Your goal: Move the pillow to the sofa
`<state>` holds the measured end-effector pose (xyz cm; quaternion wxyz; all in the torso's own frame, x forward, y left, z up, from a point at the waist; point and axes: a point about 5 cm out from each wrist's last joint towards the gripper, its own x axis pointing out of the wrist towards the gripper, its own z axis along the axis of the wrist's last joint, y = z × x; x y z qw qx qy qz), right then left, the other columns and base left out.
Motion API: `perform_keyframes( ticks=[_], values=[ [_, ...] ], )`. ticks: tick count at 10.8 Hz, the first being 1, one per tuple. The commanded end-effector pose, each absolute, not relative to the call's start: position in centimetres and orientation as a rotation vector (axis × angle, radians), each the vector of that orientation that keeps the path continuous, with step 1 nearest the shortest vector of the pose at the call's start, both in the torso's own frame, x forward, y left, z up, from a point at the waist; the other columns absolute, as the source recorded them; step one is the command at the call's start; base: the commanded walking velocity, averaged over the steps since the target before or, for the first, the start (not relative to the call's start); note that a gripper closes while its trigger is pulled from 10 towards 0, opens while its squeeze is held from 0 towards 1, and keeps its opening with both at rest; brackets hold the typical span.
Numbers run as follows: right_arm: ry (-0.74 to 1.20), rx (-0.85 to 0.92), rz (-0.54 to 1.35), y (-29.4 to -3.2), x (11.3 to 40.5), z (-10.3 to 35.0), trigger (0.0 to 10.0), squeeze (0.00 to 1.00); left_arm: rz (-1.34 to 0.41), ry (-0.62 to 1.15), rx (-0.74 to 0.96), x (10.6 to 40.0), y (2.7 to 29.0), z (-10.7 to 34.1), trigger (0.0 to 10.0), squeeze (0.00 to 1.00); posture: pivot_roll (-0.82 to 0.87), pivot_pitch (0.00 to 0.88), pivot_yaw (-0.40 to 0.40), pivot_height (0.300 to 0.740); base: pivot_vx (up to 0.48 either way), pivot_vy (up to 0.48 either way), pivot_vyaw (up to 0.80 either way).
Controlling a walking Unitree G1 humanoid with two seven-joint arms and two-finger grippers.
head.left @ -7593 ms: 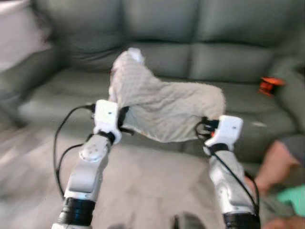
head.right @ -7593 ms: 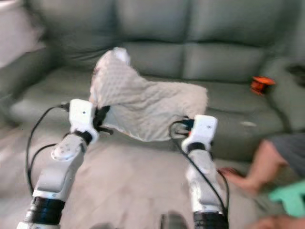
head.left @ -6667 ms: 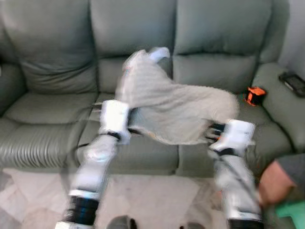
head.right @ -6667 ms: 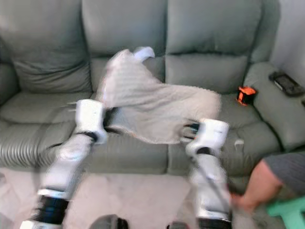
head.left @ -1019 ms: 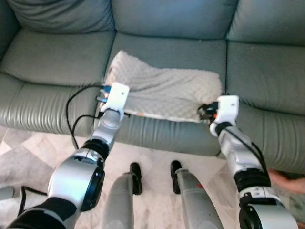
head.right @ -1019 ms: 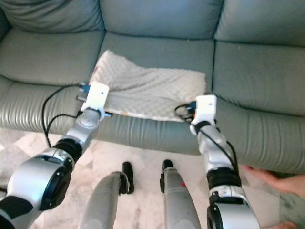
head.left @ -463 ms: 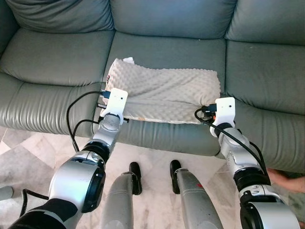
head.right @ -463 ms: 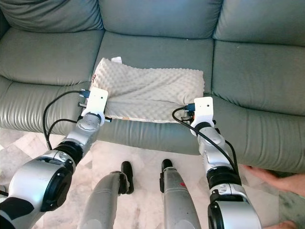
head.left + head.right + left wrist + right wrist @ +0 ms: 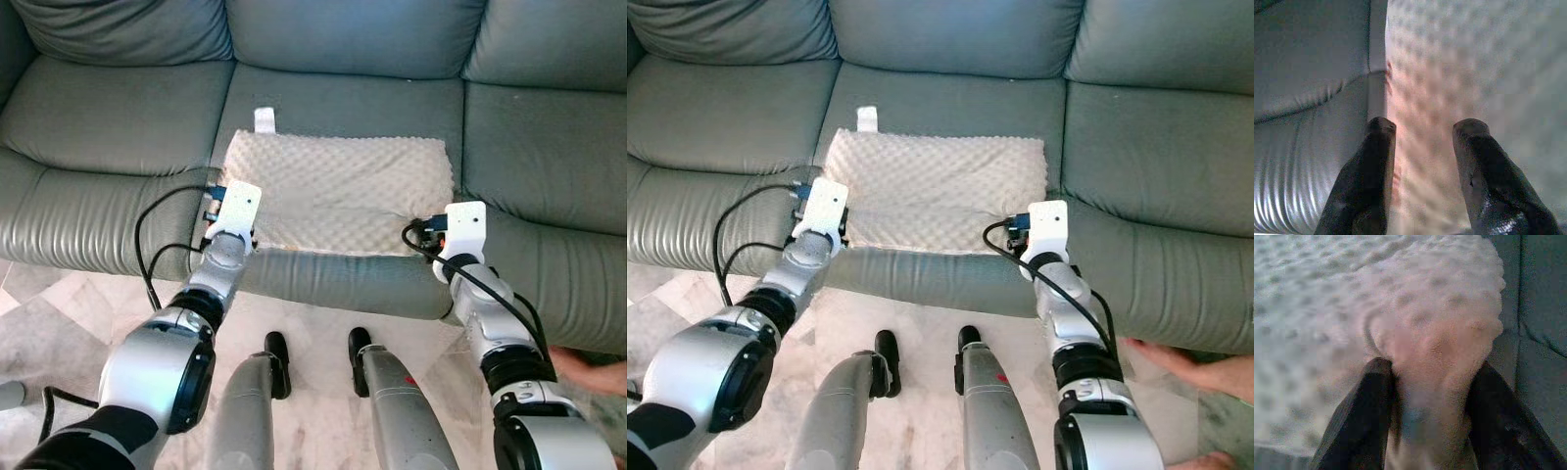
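A grey leather sofa spans the scene, seen from above. A cream, bumpy-textured pillow lies flat on the middle seat cushion, its front edge close to the seat's front edge. A small white tag sticks out from its back left corner onto the seat.

The left gripper is at the pillow's front left corner. In the left wrist view its two black fingers are spread apart, lying over the pillow's edge without squeezing it, beside the seam between two seat cushions.

The right gripper is at the pillow's front right corner. In the right wrist view its fingers are pressed against a bunched fold of the pillow, pinching it between them.

Bare seat stretches behind the pillow to the backrest, and the seat cushions to its left and right lie open. Below the sofa's front is pale marble floor, where the robot's legs stand. A person's foot rests on the floor at the far right, well apart from the right arm.
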<state>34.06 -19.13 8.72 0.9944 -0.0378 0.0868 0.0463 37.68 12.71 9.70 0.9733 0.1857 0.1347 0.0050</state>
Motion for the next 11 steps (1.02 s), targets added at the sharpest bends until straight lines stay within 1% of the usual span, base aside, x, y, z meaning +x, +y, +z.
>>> perform_keyframes(
  ticks=[1, 4, 5, 6, 7, 8, 9, 10, 11],
  values=[
    [0.195, -0.057, 0.106, -18.9, 33.4, 7.7, 10.0, 1.00, 0.012, 0.318, 0.393, 37.1, 13.2, 8.5, 10.0, 1.00, -0.09, 0.442, 0.115, 0.740, 0.000, 0.000, 0.00],
    [0.180, -0.033, 0.181, -17.0, 33.3, 7.7, 10.0, 1.00, 0.005, 0.291, 0.379, 37.5, 12.4, 9.3, 10.0, 1.00, -0.09, 0.442, 0.115, 0.740, 0.000, 0.000, 0.00],
    [0.173, -0.031, 0.206, -16.2, 33.4, 7.8, 10.0, 1.00, 0.035, 0.251, 0.355, 38.0, 12.6, 10.4, 10.0, 1.00, -0.09, 0.443, 0.116, 0.740, 0.000, 0.000, 0.00],
    [0.178, -0.032, 0.212, -16.0, 33.4, 7.7, 10.0, 1.00, 0.055, 0.233, 0.327, 38.3, 12.9, 11.0, 10.0, 1.00, -0.09, 0.438, 0.117, 0.740, 0.000, 0.000, 0.00],
    [0.201, -0.034, 0.223, -15.7, 33.4, 7.4, 10.0, 1.00, 0.089, 0.213, 0.252, 38.8, 13.6, 12.0, 10.0, 1.00, -0.08, 0.426, 0.114, 0.740, 0.000, 0.000, 0.00],
    [0.232, -0.037, 0.245, -15.2, 33.5, 7.0, 10.0, 1.00, 0.108, 0.188, 0.198, 39.1, 14.5, 12.8, 10.0, 0.53, -0.07, 0.422, 0.113, 0.740, 0.000, 0.000, 0.00],
    [0.262, -0.058, 0.247, -15.1, 33.5, 6.7, 10.0, 1.00, 0.125, 0.167, 0.160, 39.3, 15.2, 13.3, 10.0, 0.00, -0.06, 0.406, 0.107, 0.740, 0.000, 0.000, 0.00],
    [0.277, -0.071, 0.233, -15.4, 33.6, 6.5, 10.0, 1.00, 0.127, 0.155, 0.148, 39.3, 15.4, 13.5, 10.0, 0.00, -0.05, 0.391, 0.102, 0.740, 0.000, 0.000, 0.00],
    [0.275, -0.047, 0.219, -16.4, 33.7, 6.8, 10.0, 1.00, 0.101, 0.128, 0.136, 39.0, 15.4, 13.3, 10.0, 0.00, -0.06, 0.363, 0.096, 0.740, 0.000, 0.000, 0.00]
  ],
)
